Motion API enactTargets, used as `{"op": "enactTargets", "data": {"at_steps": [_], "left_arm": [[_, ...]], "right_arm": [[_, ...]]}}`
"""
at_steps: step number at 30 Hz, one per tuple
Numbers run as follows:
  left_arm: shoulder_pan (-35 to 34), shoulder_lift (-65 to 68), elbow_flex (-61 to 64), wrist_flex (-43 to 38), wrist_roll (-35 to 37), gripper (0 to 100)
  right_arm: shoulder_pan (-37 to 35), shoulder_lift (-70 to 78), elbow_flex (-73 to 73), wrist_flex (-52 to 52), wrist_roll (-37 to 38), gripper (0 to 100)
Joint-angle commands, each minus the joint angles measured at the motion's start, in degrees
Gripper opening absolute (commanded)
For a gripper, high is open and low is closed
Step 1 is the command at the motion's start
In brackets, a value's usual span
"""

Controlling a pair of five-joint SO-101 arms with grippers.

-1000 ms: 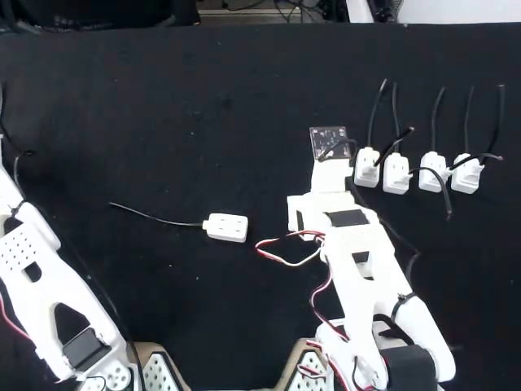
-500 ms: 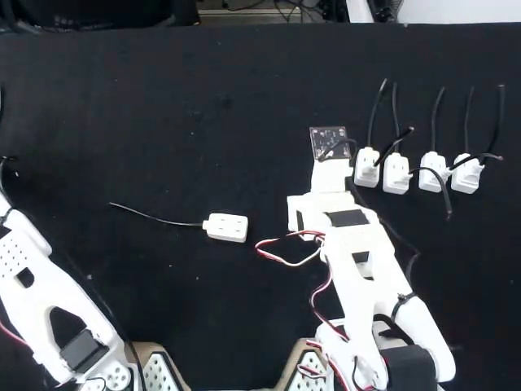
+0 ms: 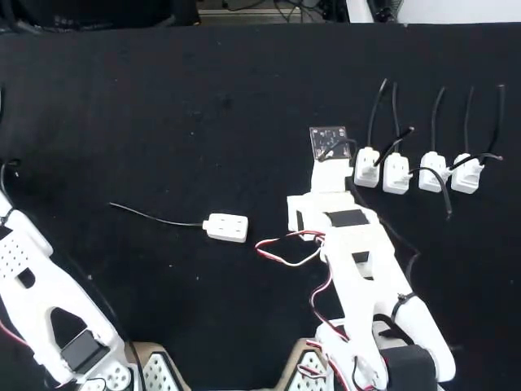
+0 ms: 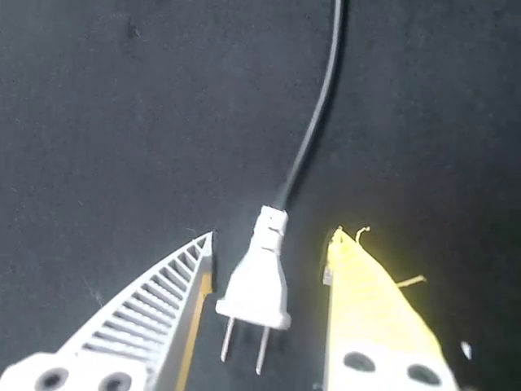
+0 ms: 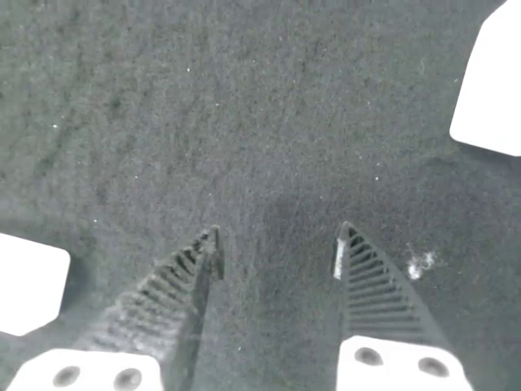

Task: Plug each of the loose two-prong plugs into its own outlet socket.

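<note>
A white two-prong plug (image 4: 257,281) with a black cord (image 4: 316,122) lies on the black cloth between the fingers of my left gripper (image 4: 272,238), which is open and not touching it. One finger is white and ribbed (image 4: 167,305), the other yellow (image 4: 366,309). A lone white outlet socket (image 3: 226,227) with a thin cord lies mid-table. Several white outlet sockets (image 3: 396,173) sit in a row at the right, with black cords running from them. My right gripper (image 5: 277,244) is open over bare cloth, and its arm (image 3: 350,244) stops just left of that row.
The left arm (image 3: 41,309) stands at the table's left edge. Red and white wires (image 3: 285,248) loop beside the right arm. White bodies (image 5: 492,81) (image 5: 28,285) show at two edges of the right wrist view. Black cloth (image 3: 203,98) covers the table.
The left arm has shifted a little toward the table's left edge. The right arm, the lone socket and the row of sockets have not moved.
</note>
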Motion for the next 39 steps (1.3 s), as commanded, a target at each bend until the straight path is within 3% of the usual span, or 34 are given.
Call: {"op": "enactTargets", "data": {"at_steps": [1,12,18,24,30,39], "left_arm": [[-0.6,0.6,1.2,8.1,-0.5,23],[-1.0,0.1,0.7,23.0,-0.9,23],[-1.4,0.1,-7.3,28.8,-0.9,23],[-1.8,-5.7,-7.1,28.8,0.1,23],[-3.6,-6.5,-7.6,22.9,14.4,23],[-7.0,-6.5,-7.7,21.9,38.9,24]], "right_arm": [[1.1,-1.8,-2.8,-1.1,-0.3,21.2],[1.1,-1.8,-2.8,-1.1,-0.3,21.2],[1.1,-1.8,-2.8,-1.1,-0.3,21.2],[1.1,-1.8,-2.8,-1.1,-0.3,21.2],[1.1,-1.8,-2.8,-1.1,-0.3,21.2],[1.1,-1.8,-2.8,-1.1,-0.3,21.2]]}}
